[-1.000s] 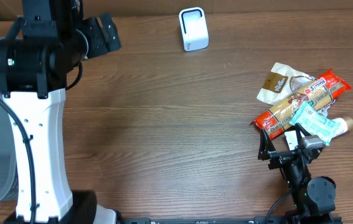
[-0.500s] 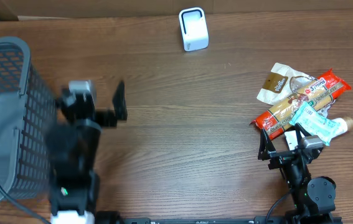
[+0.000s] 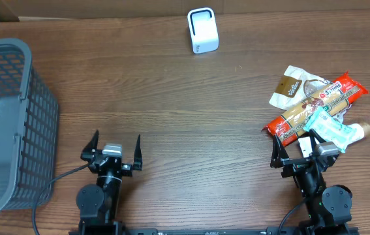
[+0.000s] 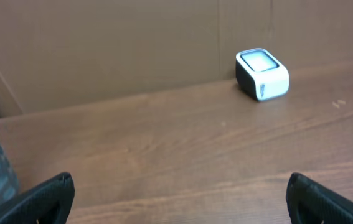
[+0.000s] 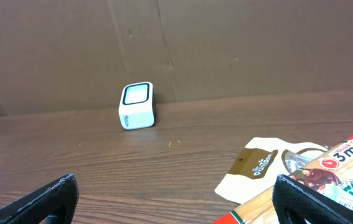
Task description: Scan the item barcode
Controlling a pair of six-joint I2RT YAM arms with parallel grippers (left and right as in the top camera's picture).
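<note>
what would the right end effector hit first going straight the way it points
Most likely the red snack packet, whose near end lies just ahead of the right end effector; height is unclear.

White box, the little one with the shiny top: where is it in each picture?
Overhead: the white box is at the top, just right of the middle, near the table's far edge.
Left wrist: upper right.
Right wrist: left of the middle.
Shared landmark: the brown cardboard wall right behind the box in all three views.
</note>
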